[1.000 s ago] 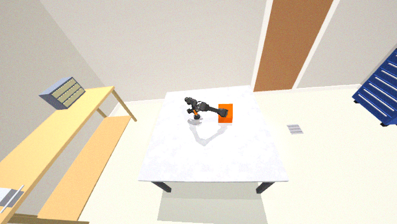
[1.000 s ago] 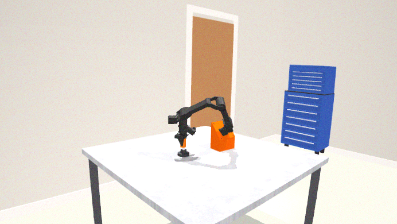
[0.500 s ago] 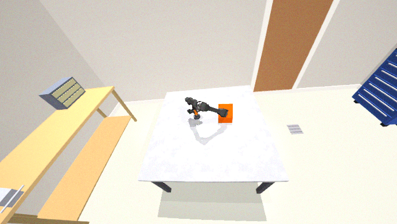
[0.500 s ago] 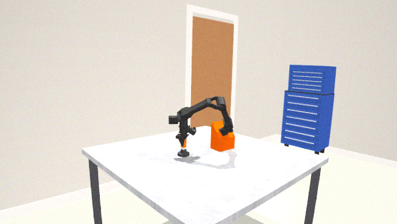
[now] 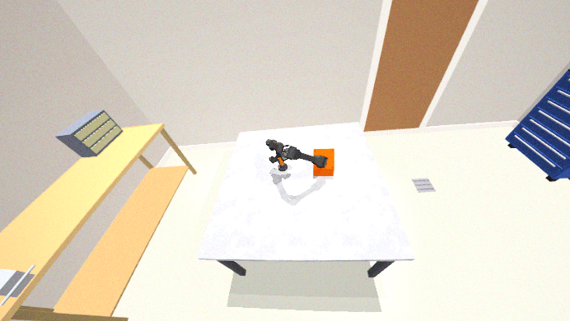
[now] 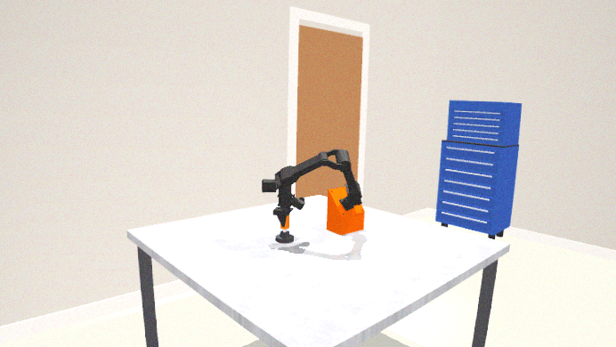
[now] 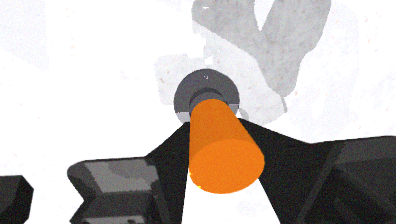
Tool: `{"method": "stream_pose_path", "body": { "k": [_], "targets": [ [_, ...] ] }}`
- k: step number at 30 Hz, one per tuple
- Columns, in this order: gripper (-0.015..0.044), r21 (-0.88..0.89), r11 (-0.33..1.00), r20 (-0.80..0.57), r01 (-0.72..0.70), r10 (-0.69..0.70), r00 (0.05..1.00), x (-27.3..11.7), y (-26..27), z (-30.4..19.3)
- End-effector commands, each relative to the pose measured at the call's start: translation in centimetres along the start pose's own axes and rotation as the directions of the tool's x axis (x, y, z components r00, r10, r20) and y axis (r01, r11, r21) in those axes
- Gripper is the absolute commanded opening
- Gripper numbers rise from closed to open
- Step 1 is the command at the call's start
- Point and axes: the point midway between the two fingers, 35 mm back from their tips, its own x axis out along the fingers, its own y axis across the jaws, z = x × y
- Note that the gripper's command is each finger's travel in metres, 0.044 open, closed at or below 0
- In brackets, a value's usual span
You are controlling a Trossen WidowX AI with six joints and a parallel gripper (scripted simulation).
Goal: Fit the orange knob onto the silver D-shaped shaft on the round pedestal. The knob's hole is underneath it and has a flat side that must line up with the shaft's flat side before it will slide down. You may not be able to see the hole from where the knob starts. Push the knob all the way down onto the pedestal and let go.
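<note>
A black robotic arm (image 5: pixel 302 156) (image 6: pixel 307 165) reaches from a sloped orange block (image 5: pixel 324 172) (image 6: pixel 345 222) across a pale, marbled table (image 5: pixel 305 230) (image 6: pixel 312 285), its gripper (image 6: pixel 283 222) (image 7: pixel 225 160) pointing down and pinching an orange knob (image 5: pixel 281 161) (image 6: pixel 285 221) (image 7: pixel 215 140) between its two dark fingers. The knob, a tall cylinder, stands upright above a round, dark pedestal (image 5: pixel 282 168) (image 6: pixel 284 238) (image 7: pixel 207 82) on the tabletop. In the exterior view, a narrow, pale gap shows between the knob's lower end and the dark piece below, leaving the knob short of fully seated. The silver shaft's flat side cannot be made out, nor can the hole beneath the knob. From the wrist, the knob's far end covers part of the pedestal's center. Gray shadows fall across the tabletop near the pedestal. Beyond the table stand a brown door (image 5: pixel 416 66) (image 6: pixel 329 111) in a white frame and a blue drawer cabinet (image 5: pixel 548 136) (image 6: pixel 476 178).
</note>
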Motion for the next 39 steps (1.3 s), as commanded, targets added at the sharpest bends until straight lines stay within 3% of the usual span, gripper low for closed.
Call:
{"method": "stream_pose_path", "body": {
  "k": [1,11,18,39],
  "targets": [
    [0.0000,-0.002,1.000,0.000,0.002,-0.002,1.000,0.02,-0.14,-0.04],
    [0.0000,-0.011,1.000,0.000,0.002,-0.002,1.000,-0.49,-0.24,-0.10],
    [0.0000,-0.210,0.978,0.000,0.002,-0.002,1.000,-0.62,-0.40,-0.22],
    [0.0000,-0.210,0.978,0.000,0.002,-0.003,1.000,-0.02,-0.58,-0.61]
  ]
}}
